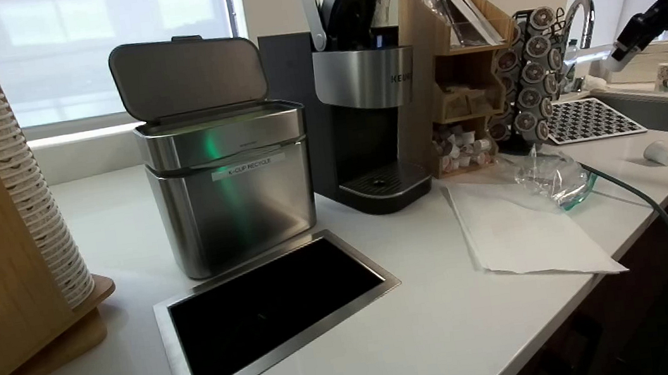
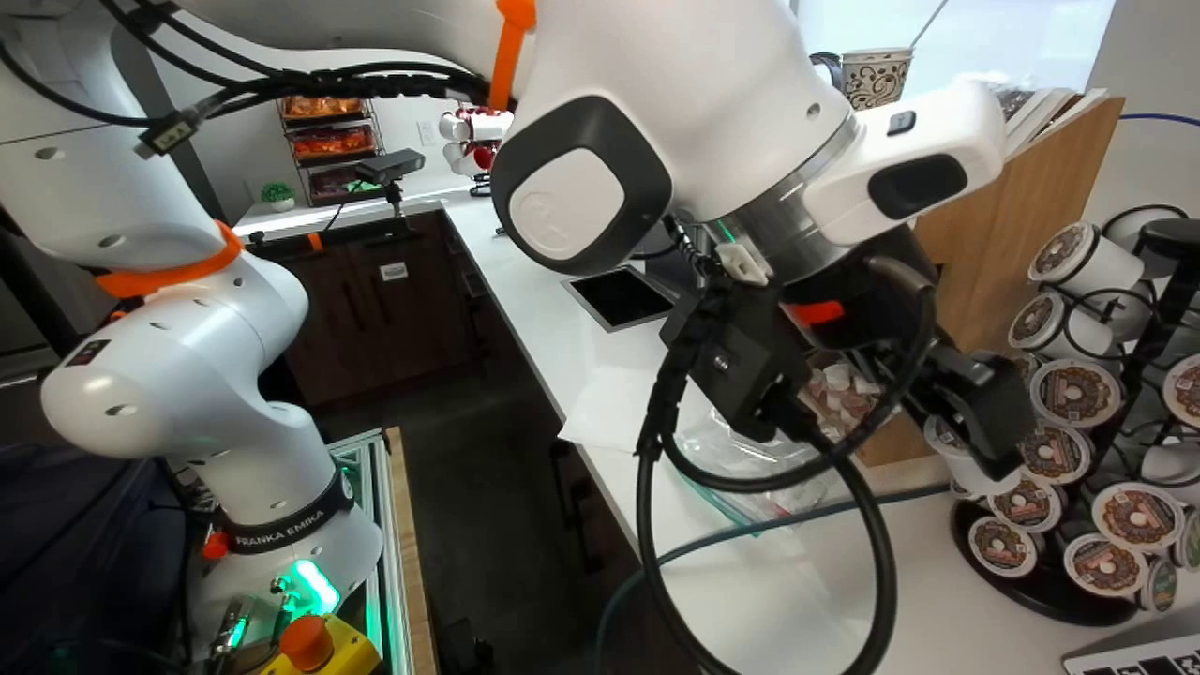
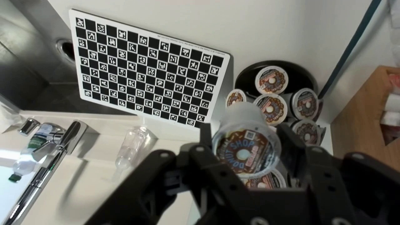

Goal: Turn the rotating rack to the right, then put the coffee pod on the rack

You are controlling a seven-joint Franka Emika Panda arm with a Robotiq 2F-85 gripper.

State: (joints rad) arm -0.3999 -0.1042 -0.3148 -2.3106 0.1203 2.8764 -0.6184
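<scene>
The rotating rack [image 2: 1146,330] is a dark wire tower with columns of coffee pods on a round black base. It also shows in an exterior view [image 1: 512,144], and from above in the wrist view [image 3: 295,75]. My gripper [image 3: 245,134] has a coffee pod [image 3: 244,151] between its fingers. The pod's brown "Donut Shop" lid faces the palm and its white body points away. The fingers appear to press on its sides. In an exterior view my gripper [image 2: 989,427] is beside the rack's pods. The gripper [image 1: 623,49] shows at the upper right in an exterior view.
A wooden organiser [image 1: 453,71] and a coffee machine [image 1: 365,81] stand beside the rack. A checkered board [image 3: 150,68] lies by the sink [image 1: 661,102]. A clear plastic bag [image 1: 556,176], a cable [image 1: 647,197] and a small white cup-like item [image 1: 662,153] lie on the counter.
</scene>
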